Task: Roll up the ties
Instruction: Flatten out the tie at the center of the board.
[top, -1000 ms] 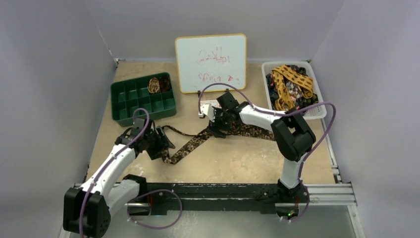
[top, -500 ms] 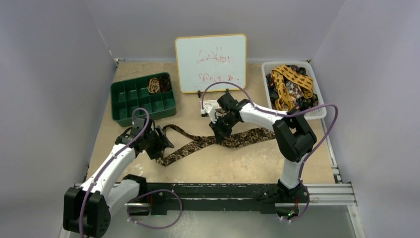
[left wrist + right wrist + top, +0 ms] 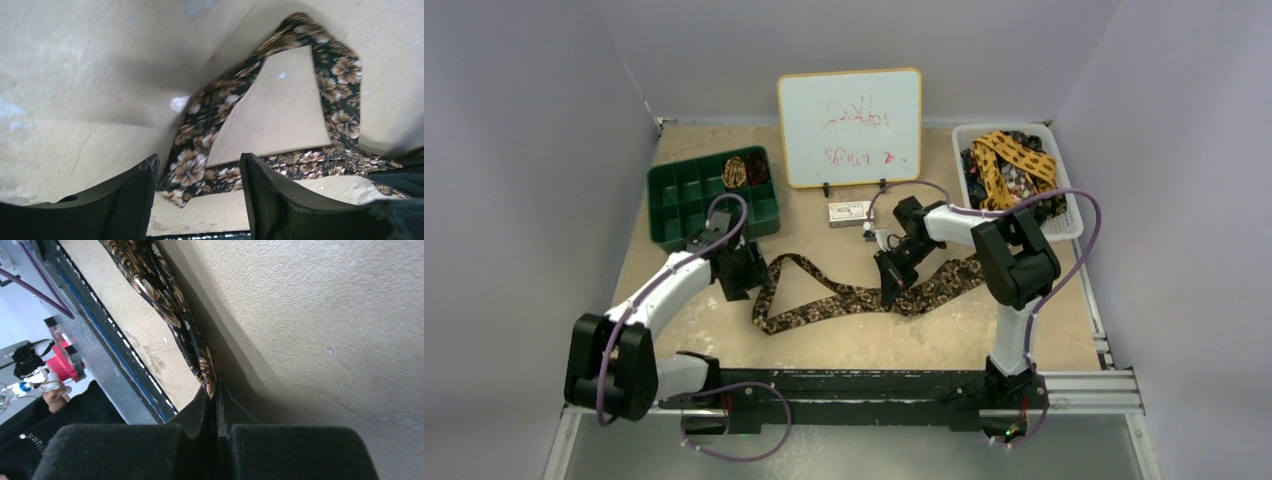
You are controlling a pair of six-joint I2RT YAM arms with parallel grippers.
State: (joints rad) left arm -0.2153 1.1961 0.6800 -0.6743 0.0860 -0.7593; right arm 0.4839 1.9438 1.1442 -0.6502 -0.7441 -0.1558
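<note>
A long brown flower-print tie (image 3: 844, 298) lies in a loose wave across the middle of the table. My right gripper (image 3: 892, 278) is shut on a fold of it near its middle; the right wrist view shows the tie (image 3: 170, 305) pinched edge-on between my right gripper's (image 3: 216, 392) closed fingers. My left gripper (image 3: 752, 278) hovers open over the tie's left part. In the left wrist view a loop of the tie lies on the table below my left gripper (image 3: 199, 160), with neither finger touching it. Two rolled ties (image 3: 736, 172) sit in the green tray.
The green compartment tray (image 3: 686, 205) stands at the back left. A white basket (image 3: 1064, 228) at the back right holds a heap of mustard and dark ties (image 3: 1014, 170). A whiteboard (image 3: 849, 127) stands at the back, with a small white box (image 3: 849, 211) before it.
My right gripper has shut on the tie and drawn it right and nearer. The tie now lies more bent. My left gripper has shifted slightly right and farther back.
</note>
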